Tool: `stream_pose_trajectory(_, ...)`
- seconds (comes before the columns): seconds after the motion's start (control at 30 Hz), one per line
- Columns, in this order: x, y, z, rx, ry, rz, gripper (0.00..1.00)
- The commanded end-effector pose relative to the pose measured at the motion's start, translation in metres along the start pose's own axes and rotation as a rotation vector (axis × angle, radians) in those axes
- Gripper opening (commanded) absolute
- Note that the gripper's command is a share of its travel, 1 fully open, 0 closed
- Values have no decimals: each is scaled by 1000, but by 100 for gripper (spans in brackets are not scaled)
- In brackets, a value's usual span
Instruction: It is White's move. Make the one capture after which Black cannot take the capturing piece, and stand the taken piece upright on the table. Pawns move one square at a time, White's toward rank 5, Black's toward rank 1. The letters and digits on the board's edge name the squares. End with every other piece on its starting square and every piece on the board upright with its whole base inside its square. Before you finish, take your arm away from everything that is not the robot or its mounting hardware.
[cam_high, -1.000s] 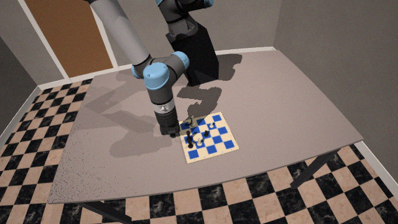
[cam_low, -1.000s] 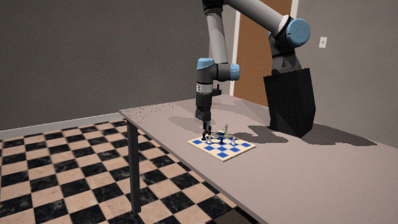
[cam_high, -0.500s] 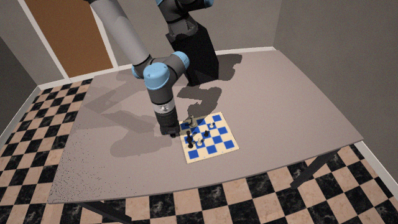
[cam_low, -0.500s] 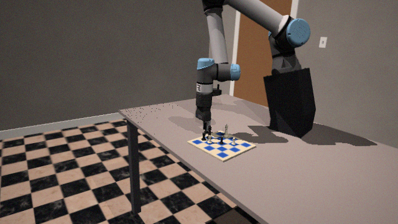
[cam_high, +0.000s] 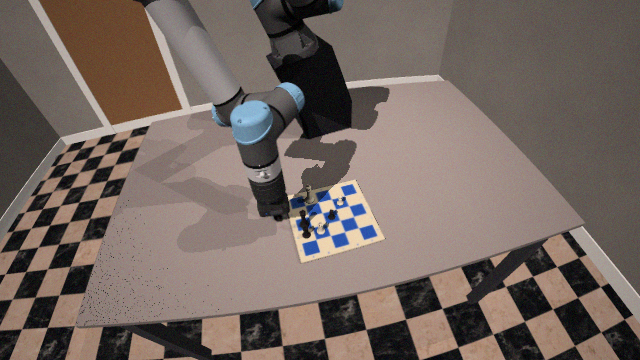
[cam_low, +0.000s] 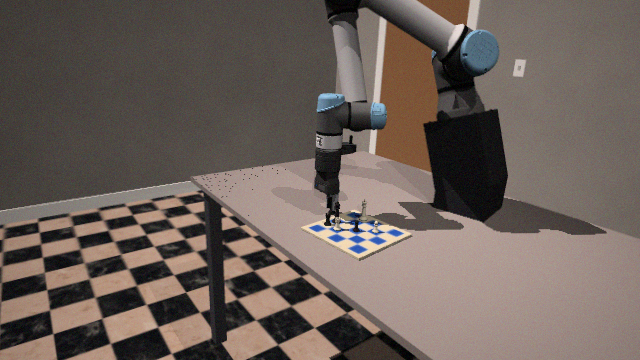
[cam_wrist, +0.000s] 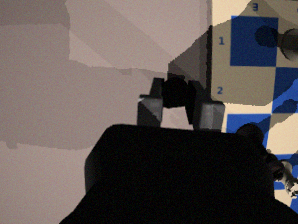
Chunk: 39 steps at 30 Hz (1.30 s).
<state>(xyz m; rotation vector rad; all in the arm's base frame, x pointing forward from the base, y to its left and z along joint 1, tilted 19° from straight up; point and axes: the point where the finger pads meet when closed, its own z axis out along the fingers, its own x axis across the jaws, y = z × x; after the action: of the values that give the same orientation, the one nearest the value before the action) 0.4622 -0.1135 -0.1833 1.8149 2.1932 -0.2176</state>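
The small blue-and-cream chessboard (cam_high: 336, 220) lies on the grey table. My gripper (cam_high: 276, 215) hangs straight down over the table, just off the board's left edge, and is shut on a small black piece (cam_wrist: 178, 91). The piece is low over the table, and I cannot tell whether its base touches. The gripper also shows in the exterior view (cam_low: 331, 202). On the board stand a tall white piece (cam_high: 309, 192), a white pawn (cam_high: 340, 201), a black pawn (cam_high: 332, 215), a tall black piece (cam_high: 304, 220) and another white pawn (cam_high: 320, 230).
The robot's black base (cam_high: 320, 95) stands at the back of the table behind the board. The table's front edge (cam_high: 320, 300) is a short way in front of the board. The wrist view shows the board's rank digits 1 and 2 at its left rim.
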Motion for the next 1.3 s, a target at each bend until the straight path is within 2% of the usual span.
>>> stream_pose_trajectory(0.0,0,0,0,-1,-1,0,0)
stream_pose_trajectory(1.27,0,0,4,-1,-1,0,0)
